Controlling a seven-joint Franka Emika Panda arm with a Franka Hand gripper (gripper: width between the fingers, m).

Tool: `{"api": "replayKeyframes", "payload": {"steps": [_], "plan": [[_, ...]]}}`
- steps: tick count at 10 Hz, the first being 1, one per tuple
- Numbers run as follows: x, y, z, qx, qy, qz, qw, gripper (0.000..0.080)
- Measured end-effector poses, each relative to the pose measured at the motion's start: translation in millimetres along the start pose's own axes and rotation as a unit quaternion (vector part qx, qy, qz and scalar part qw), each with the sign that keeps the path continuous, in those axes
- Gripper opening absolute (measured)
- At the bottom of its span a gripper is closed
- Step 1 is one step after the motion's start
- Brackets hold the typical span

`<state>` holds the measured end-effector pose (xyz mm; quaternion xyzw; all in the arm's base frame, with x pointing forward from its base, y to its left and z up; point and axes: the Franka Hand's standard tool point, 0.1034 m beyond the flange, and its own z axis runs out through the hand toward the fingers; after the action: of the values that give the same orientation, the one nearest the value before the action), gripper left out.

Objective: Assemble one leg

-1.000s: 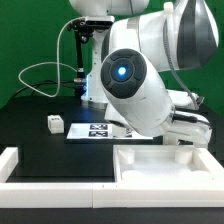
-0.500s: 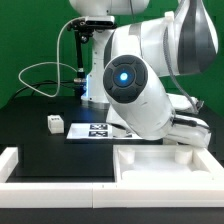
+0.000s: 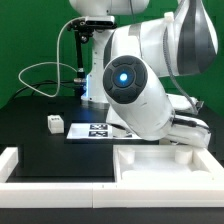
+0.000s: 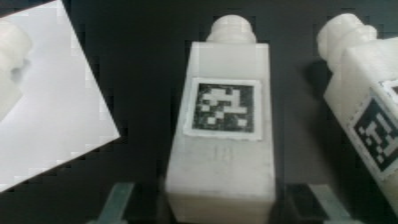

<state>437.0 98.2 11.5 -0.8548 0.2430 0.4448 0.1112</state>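
In the wrist view a white leg [image 4: 226, 120] with a black-and-white marker tag on its upper face lies on the black table, running lengthwise between my fingers. My gripper [image 4: 226, 205] is closed on the leg. One finger [image 4: 125, 200] stands on each side of the leg, pressed against it. A second tagged leg [image 4: 365, 95] lies beside it. In the exterior view the arm's bulk hides my gripper and both of these legs.
A large white rimmed panel [image 3: 160, 165] lies at the front of the table, and a white part [image 4: 45, 95] shows beside the leg. The marker board [image 3: 95, 131] lies mid-table. A small white tagged block [image 3: 53, 123] stands at its left. A cable hangs behind.
The arm's body shifted slightly toward the exterior view's right a second ago, then held still. Nothing on the table has moved.
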Motion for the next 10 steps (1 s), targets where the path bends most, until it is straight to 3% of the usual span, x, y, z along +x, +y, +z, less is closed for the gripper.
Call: {"api": "replayKeyframes", "payload": {"steps": [1, 2, 3, 5, 7, 8, 10], "plan": [[0.0, 0.0, 0.0, 0.000, 0.000, 0.000, 1.000, 0.0275], [-0.3, 2.2, -4.1, -0.011, 0.003, -0.005, 1.000, 0.0275], [-4.5, 2.8, -22.2, -0.028, 0.012, -0.020, 0.999, 0.0275], [-19.3, 3.3, -81.1, -0.020, 0.029, -0.050, 0.998, 0.0275], [-20.1, 3.3, -133.4, -0.013, 0.058, -0.066, 0.996, 0.0278], [-17.0, -4.8, -139.9, -0.013, 0.095, -0.070, 0.993, 0.0278], [-16.0, -8.6, -139.5, 0.002, 0.172, -0.074, 0.982, 0.0278]]}}
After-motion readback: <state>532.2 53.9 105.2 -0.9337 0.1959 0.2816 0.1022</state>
